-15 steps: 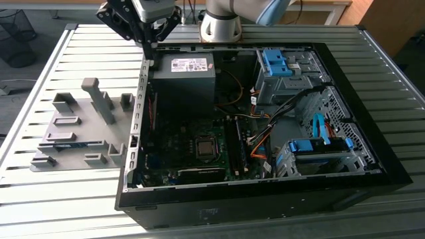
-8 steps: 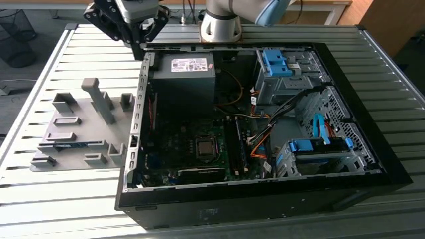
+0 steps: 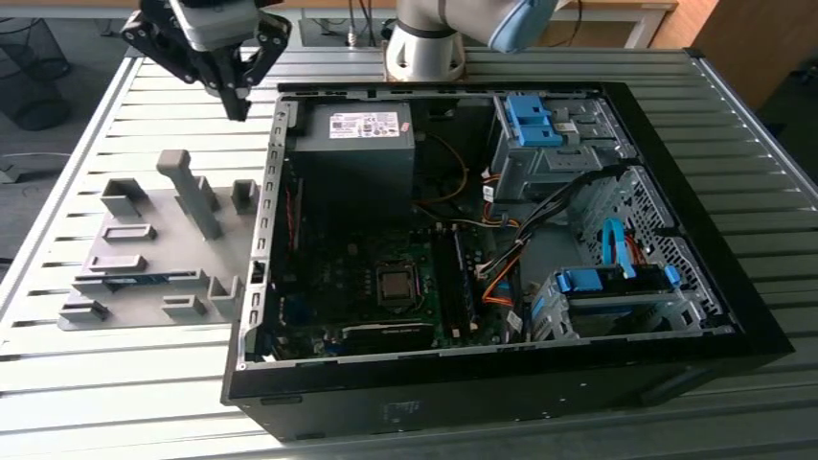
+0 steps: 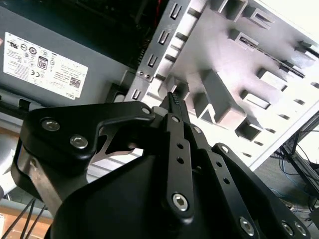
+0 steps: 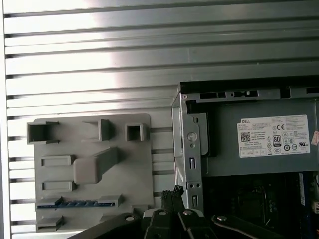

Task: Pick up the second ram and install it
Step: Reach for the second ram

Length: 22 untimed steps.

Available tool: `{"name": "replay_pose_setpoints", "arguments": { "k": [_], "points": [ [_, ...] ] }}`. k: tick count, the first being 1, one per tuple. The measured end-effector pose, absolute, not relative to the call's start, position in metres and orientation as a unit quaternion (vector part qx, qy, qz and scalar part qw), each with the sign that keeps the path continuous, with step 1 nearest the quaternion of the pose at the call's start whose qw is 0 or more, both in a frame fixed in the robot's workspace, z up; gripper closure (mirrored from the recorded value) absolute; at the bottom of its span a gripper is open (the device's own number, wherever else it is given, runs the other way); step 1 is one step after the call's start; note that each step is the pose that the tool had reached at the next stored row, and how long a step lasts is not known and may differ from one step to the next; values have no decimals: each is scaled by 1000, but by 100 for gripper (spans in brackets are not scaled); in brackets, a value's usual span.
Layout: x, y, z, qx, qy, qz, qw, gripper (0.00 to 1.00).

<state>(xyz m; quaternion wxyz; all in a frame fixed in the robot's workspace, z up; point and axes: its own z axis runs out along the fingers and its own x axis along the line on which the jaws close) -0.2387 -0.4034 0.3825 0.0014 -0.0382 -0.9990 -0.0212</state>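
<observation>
Covering most of the scene is a slatted metal table [image 3: 128,383], grey and shiny, which shows also in the first wrist view [image 5: 99,50]. On it lies a black computer case [image 3: 511,383] with its side open, so the inside is visible. In the case there is a grey power supply [image 3: 352,153] with a white label, seen in both wrist views [image 4: 45,64] [image 5: 259,149], and a dark motherboard [image 3: 371,287] nearer to the camera. Two bright-blue drive brackets [image 3: 531,120] [image 3: 614,283] sit at the exterior view's right side of the case.

Just beside the case, at the exterior view's left, a flat grey holder plate [image 3: 160,254] rests on the table, with several raised grey blocks on it; it shows in both wrist views too [image 4: 224,55] [image 5: 139,169]. One tall block [image 3: 192,192] stands upright on the plate.

The gripper [image 3: 237,113] hovers above the table close to the far corner of the case, beyond the far edge of the plate [image 4: 174,99] [image 5: 172,193]. Its jaws are pressed together with nothing between them.

The second ram [image 3: 122,279] lies flat in a low holder on the near part of the plate, a thin blue-green stick [image 5: 75,203], well apart from the gripper and not touched by it.
</observation>
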Motion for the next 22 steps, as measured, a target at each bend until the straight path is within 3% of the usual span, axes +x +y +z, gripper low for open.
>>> {"name": "replay_pose_setpoints", "arguments": {
  "k": [22],
  "points": [
    [-297,-404,380,-38,-999,-21,1,89]
  ]
}}
